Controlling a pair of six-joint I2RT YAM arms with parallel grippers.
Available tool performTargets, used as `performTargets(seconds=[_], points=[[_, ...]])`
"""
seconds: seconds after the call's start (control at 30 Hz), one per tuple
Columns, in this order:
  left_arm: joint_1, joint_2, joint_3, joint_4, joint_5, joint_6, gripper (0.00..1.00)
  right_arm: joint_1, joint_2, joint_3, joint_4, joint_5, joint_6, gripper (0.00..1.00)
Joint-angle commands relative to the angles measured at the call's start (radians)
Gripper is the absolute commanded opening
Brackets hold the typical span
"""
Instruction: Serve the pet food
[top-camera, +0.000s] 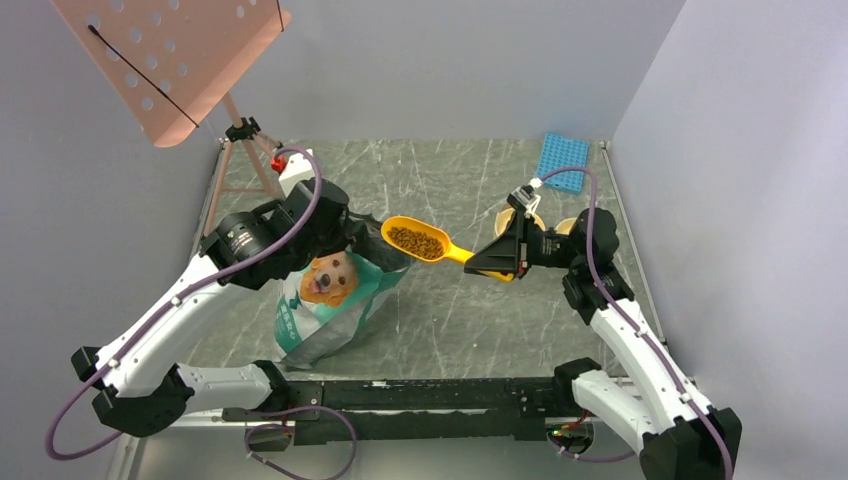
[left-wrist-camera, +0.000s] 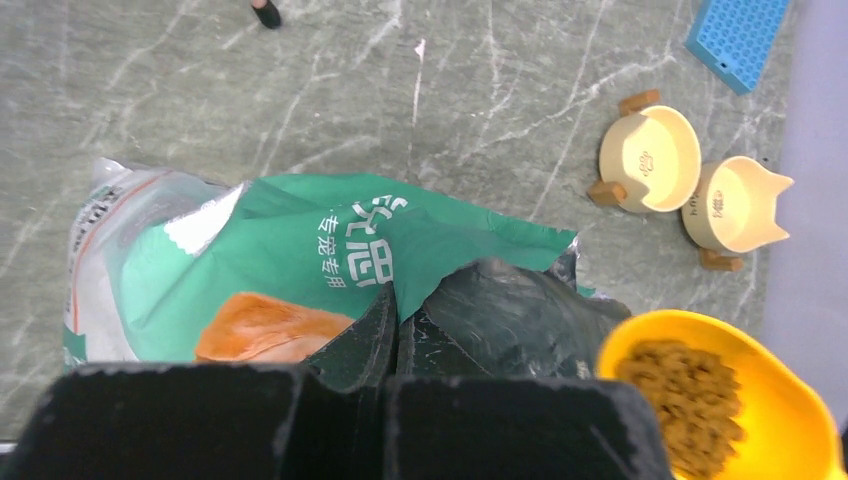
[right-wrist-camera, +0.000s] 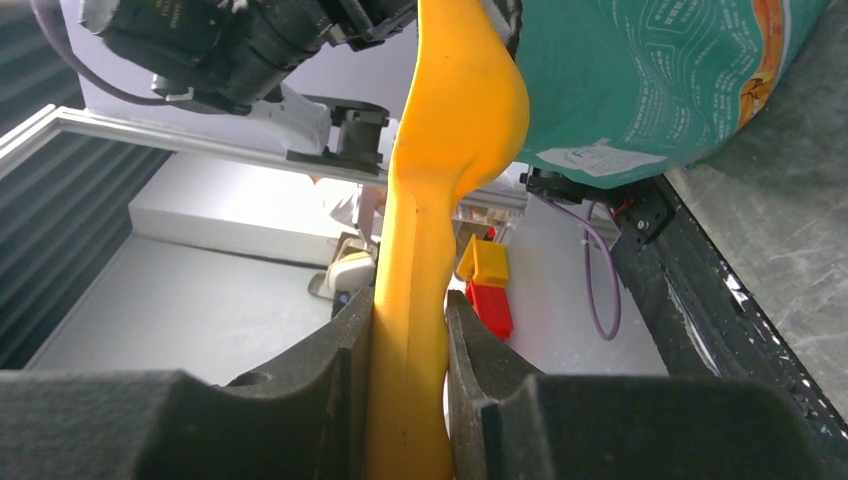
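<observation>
**Loaded scoop held in the air beside the open bag**

Nearest the arm bases, the green-and-silver bag (top-camera: 325, 300) with a dog's picture stands slumped on the grey marbled bench (top-camera: 450, 330). The left end effector (left-wrist-camera: 392, 335) is clamped on the bag's opened top edge, and the crumpled foil rises from between its fingers. Just to the right of the bag's mouth the yellow scoop (top-camera: 455, 253) hangs clear of the bench, its bowl facing up. The pet food (top-camera: 416, 241) lies in that bowl as a shallow heap of small brown pellets. The right end effector (right-wrist-camera: 410, 320) grips the scoop by its handle, with both fingers pressed against the handle's sides. Farther back on the right, two cream bowls (left-wrist-camera: 650, 158) sit just beside each other on the bench, partly behind the right arm in the top view. Beyond them a blue tray (top-camera: 562, 160) lies near the far wall.
</observation>
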Motion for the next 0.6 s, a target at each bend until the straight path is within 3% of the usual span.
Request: performTargets(seconds=[0.0,0.3,0.57], points=[[0.069,-0.033,-0.038,-0.035,0.001,0.102,0.0,-0.014,-0.048,0.094,-0.125,0.052,-0.02,0.0],[0.114,-0.111,-0.053,0.067,0.176,0.264,0.0,-0.148,-0.042,0.175,-0.322,0.17,-0.152,0.0],[0.113,-0.158,-0.045,0.088,0.408,0.291,0.0,-0.416,-0.018,0.015,-0.185,0.214,-0.175,0.0]])
